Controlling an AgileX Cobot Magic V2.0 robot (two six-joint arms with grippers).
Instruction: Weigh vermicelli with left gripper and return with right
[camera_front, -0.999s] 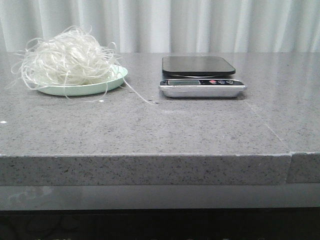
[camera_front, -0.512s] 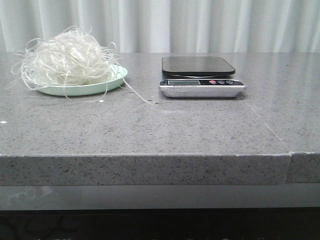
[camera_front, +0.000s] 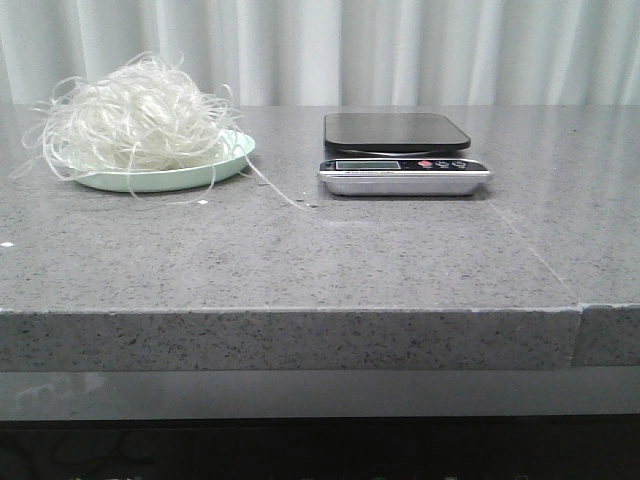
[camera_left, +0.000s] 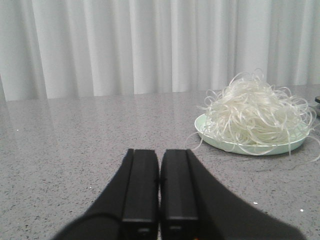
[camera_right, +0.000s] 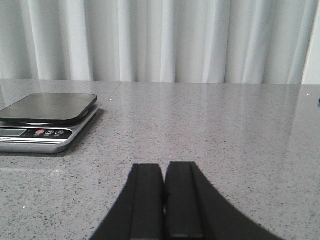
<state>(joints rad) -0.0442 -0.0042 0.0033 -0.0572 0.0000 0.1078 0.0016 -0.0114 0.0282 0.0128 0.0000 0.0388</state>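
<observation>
The vermicelli (camera_front: 135, 118) is a fluffy off-white tangle heaped on a pale green plate (camera_front: 232, 160) at the table's far left; it also shows in the left wrist view (camera_left: 257, 111). A kitchen scale (camera_front: 402, 152) with a bare black platform stands at the middle back, also in the right wrist view (camera_right: 47, 120). My left gripper (camera_left: 159, 152) is shut and empty, low over the table, apart from the plate (camera_left: 210, 138). My right gripper (camera_right: 164, 166) is shut and empty, off to the scale's side. Neither gripper shows in the front view.
The grey stone table (camera_front: 300, 260) has a front edge with a seam at the right (camera_front: 580, 310). A stray noodle strand (camera_front: 280, 190) trails off the plate toward the scale. White curtains hang behind.
</observation>
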